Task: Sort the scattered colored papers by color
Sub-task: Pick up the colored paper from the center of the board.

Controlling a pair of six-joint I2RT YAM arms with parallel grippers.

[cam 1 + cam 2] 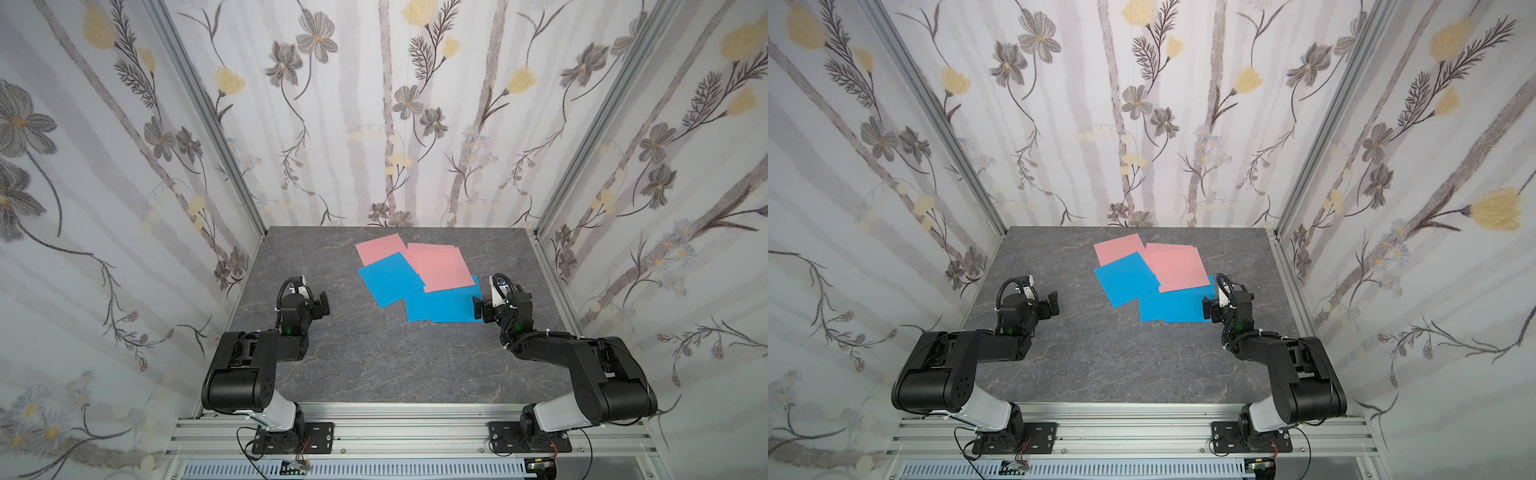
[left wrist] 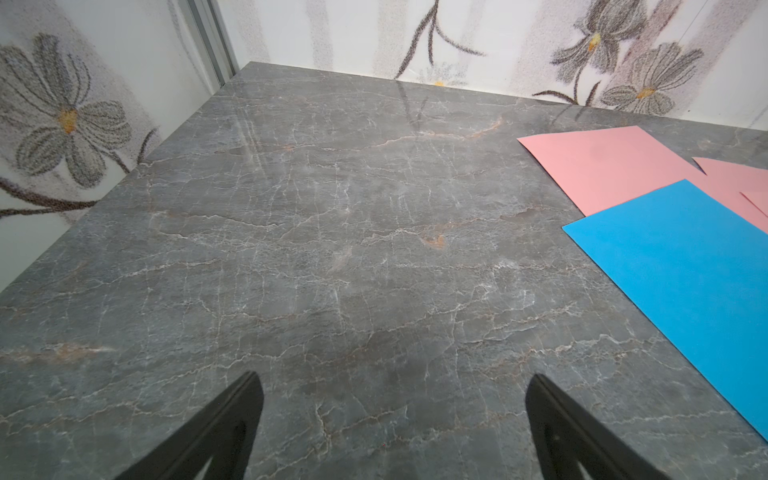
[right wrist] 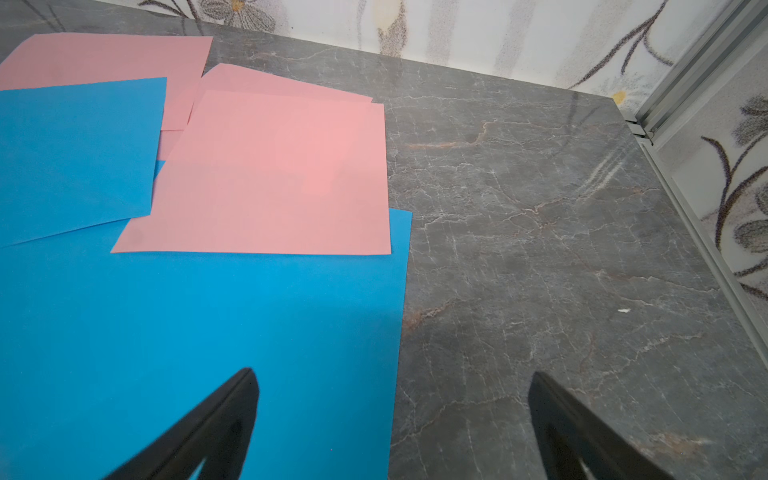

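Top views: the left gripper (image 1: 322,305) is held low over bare table (image 1: 374,365), spread; the right gripper (image 1: 1208,309) is spread at the blue papers' (image 1: 1177,305) edge.
Left wrist: empty fingers (image 2: 232,419) are seen above the table; pink papers (image 2: 611,166) lie aside.
Right wrist: one finger (image 3: 224,419) is over blue paper.

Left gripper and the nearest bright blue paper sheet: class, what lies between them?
Only bare grey marble-patterned tabletop, seen in both top views.
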